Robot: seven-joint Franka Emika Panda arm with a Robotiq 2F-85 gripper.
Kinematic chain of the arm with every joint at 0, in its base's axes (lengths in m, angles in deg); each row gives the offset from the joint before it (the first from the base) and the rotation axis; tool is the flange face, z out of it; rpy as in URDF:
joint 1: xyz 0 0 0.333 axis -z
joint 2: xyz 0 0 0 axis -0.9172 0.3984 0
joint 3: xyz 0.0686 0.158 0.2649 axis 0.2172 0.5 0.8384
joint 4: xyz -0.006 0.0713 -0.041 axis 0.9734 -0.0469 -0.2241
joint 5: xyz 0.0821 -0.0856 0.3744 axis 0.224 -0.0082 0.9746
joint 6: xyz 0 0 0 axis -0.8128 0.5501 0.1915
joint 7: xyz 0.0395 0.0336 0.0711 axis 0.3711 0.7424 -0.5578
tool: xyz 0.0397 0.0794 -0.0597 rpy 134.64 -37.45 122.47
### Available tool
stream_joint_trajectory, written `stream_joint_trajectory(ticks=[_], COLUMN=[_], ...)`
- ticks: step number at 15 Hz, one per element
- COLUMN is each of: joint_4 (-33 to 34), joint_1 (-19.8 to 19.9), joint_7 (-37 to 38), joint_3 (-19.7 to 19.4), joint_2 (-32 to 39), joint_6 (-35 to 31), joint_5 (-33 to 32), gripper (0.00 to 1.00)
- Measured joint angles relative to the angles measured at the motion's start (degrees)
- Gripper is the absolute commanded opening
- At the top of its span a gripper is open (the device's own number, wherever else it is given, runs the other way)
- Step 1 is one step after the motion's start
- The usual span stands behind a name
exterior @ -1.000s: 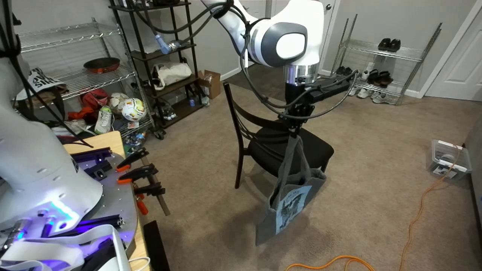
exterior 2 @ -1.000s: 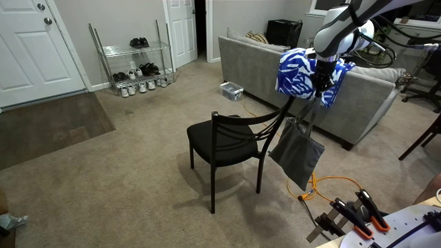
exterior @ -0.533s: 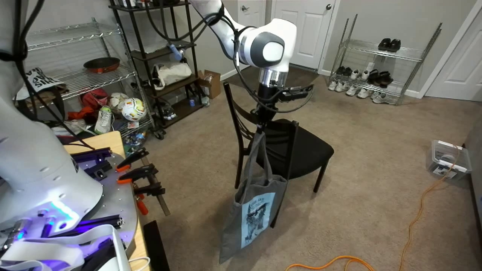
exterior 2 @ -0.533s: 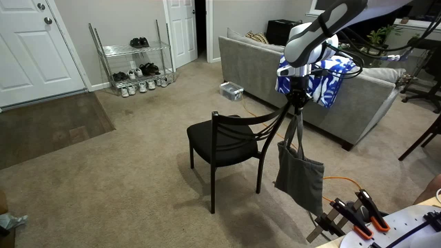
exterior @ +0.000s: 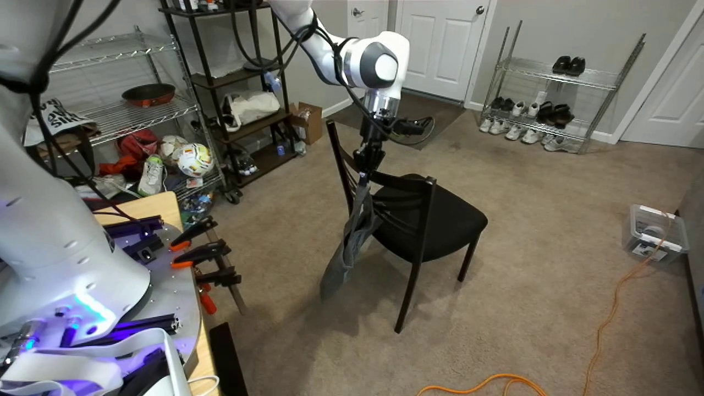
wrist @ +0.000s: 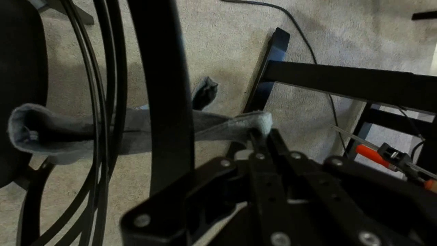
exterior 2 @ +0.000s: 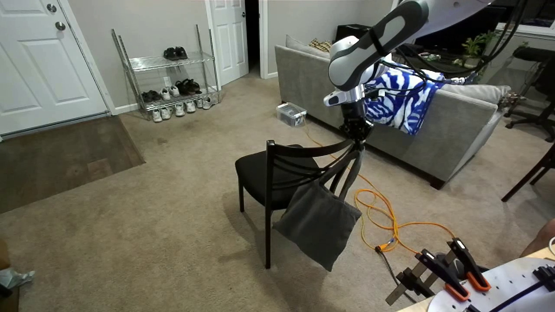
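A grey cloth tote bag (exterior 2: 321,221) hangs by its straps from my gripper (exterior: 363,175). In the wrist view, the folded strap top (wrist: 263,123) is pinched between the fingertips of my gripper (wrist: 266,132). The bag hangs slanted, its lower part swung toward the black chair (exterior 2: 303,151); in an exterior view the bag (exterior: 349,242) appears nearly edge-on. My gripper (exterior 2: 359,145) is right beside one upper corner of the chair's backrest. From the wrist, the dark top rail (wrist: 167,85) and slats cross in front of the bag, hiding part of it. Contact between bag and chair cannot be told.
A table edge with clamps (exterior: 203,253) stands near the robot base. An orange cord (exterior 2: 386,216) lies coiled on the carpet. Beyond are a grey sofa (exterior 2: 312,73) with a blue-white blanket (exterior 2: 403,99), a clear plastic box (exterior: 654,234) and a shoe rack (exterior 2: 171,65).
The gripper has come down and across to the chair's backrest, carrying the bag. The bag has turned and swung, so its printed face no longer shows. The chair has not moved.
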Motion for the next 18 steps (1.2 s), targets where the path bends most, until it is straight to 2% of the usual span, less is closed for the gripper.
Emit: stream_joint_trajectory(ticks=[7,18], joint_4=[-2.16,-3.13], joint_1=[-3.69,-11.39], joint_7=[-0.33,-0.33], joint_3=[1.24,4.93], joint_2=[-1.01,-2.03], joint_6=[-0.88,-0.84], joint_5=[-6.07,-8.21], gripper=[0.02,0.02])
